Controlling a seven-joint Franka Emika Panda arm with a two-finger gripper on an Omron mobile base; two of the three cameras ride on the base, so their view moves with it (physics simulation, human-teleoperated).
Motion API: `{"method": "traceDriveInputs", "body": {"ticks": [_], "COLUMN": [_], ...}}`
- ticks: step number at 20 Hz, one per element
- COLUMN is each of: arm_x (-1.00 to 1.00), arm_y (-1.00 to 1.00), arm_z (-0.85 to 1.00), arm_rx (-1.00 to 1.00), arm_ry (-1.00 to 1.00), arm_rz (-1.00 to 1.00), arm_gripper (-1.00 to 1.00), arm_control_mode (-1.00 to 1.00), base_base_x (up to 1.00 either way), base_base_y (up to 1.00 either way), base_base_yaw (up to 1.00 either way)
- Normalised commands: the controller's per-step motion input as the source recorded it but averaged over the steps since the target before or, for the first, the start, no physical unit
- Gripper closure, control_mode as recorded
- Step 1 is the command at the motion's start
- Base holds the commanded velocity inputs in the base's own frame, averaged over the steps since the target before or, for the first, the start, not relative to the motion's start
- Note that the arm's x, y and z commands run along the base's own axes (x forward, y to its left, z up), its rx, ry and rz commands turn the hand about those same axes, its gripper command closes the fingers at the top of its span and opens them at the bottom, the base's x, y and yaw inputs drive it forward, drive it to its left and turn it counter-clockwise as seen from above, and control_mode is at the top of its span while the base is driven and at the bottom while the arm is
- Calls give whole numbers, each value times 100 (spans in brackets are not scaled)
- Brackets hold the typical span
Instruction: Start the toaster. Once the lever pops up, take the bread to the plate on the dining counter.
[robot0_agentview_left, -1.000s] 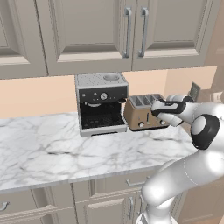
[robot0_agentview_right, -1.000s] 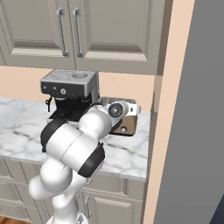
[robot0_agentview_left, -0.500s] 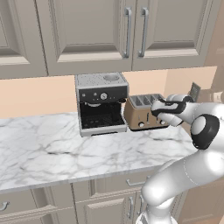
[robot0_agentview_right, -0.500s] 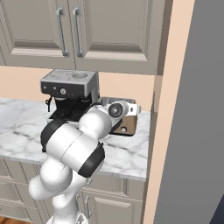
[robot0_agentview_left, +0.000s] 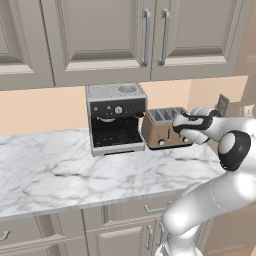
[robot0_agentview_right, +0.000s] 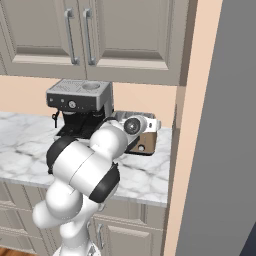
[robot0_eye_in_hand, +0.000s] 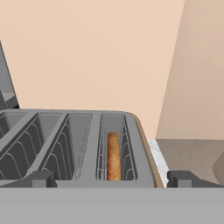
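The end effector (robot0_eye_in_hand: 112, 178) is seen at the bottom of the hand view with its two dark fingertips (robot0_eye_in_hand: 38, 178) spread wide apart, released, nothing between them. It is held just above the near edge of the toaster (robot0_eye_in_hand: 78, 144), whose silver slotted top lies directly ahead. The bread (robot0_eye_in_hand: 113, 156) is seen standing in the rightmost slot of that view, sunk low, its brown crust edge showing between the wire guides. The other slots are seen without bread.

In the left base view the end effector (robot0_agentview_left: 186, 121) is positioned over the right end of the toaster (robot0_agentview_left: 162, 131), the white arm rising from the lower right. The bronze-brown toaster is set on the marble worktop (robot0_agentview_left: 65, 172) toward its back right corner, just beside the black-and-silver coffee machine (robot0_agentview_left: 116, 118), which stands on its left. In the right base view the toaster (robot0_agentview_right: 145, 141) is largely hidden behind the arm, near the worktop (robot0_agentview_right: 145, 175) right end by the peach wall (robot0_agentview_right: 192, 125).

Beige drawers (robot0_agentview_left: 125, 220) are seen under the worktop's front edge. Above the appliances, beige wall cabinets (robot0_agentview_left: 135, 37) with vertical metal handles are mounted.
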Motion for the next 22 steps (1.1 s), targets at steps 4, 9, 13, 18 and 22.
{"method": "traceDriveInputs", "body": {"ticks": [4,9,13,18,22], "arm_x": [0,0,0,0,0], "arm_y": [0,0,0,0,0], "arm_z": [0,0,0,0,0], "arm_rx": [0,0,0,0,0], "arm_ry": [0,0,0,0,0], "arm_rz": [0,0,0,0,0], "arm_gripper": [-100,-100,-100,-100,-100], "arm_control_mode": [-100,-100,-100,-100,-100], "base_base_x": [0,0,0,0,0], "base_base_y": [0,0,0,0,0], "base_base_yaw": [0,0,0,0,0]}}
